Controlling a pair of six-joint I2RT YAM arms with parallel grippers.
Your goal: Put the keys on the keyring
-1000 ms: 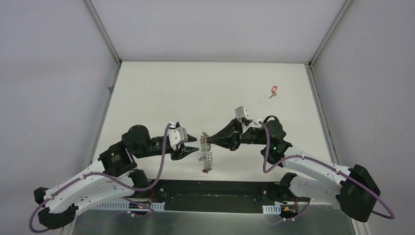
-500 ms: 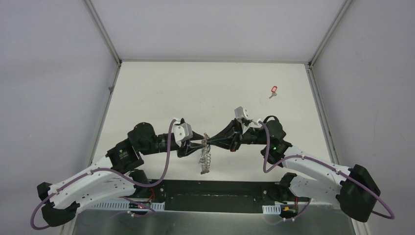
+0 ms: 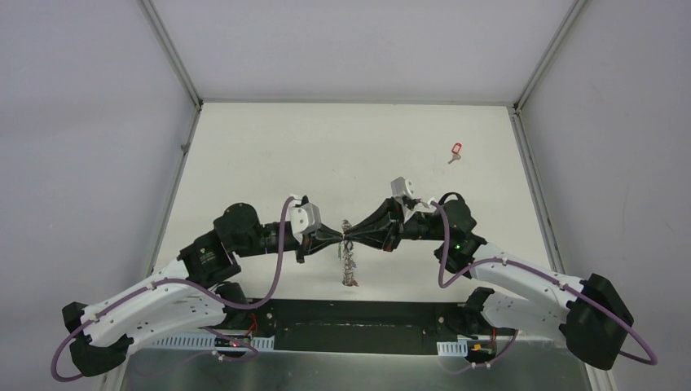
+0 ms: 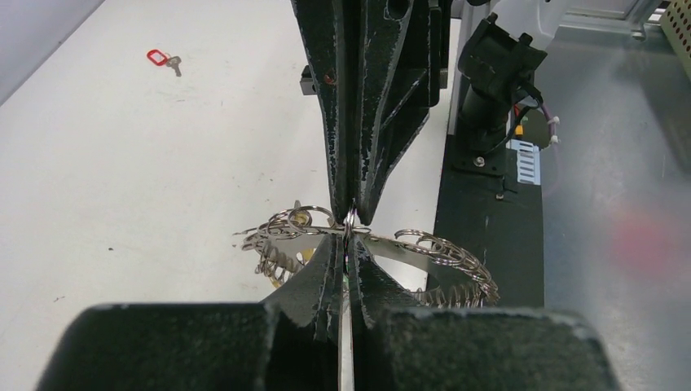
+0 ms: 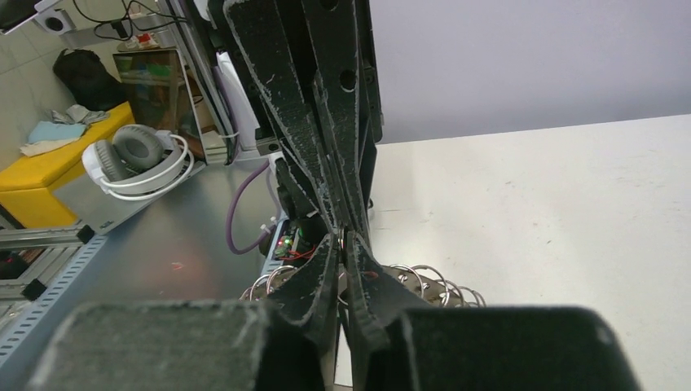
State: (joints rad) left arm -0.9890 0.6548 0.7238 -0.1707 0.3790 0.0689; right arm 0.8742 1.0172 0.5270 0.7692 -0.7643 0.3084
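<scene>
keyring [image 3: 349,261] hung at lower centre of the top view, seen edge-on, long axis running up-down the frame, pinched at its upper end above the bench [image 3: 269,163]. in the left wrist view it spread left-right as a flat ellipse fringed with small split rings [image 4: 301,218].

left end effector [image 3: 340,237] was closed narrow on the ring's rim. right end effector [image 3: 357,237] was closed narrow on the same spot from the opposite side, tips nearly meeting. both arms reached inward.

red-tagged key [image 3: 455,150] lay upper right on the bench, blade toward lower left, well apart.
</scene>
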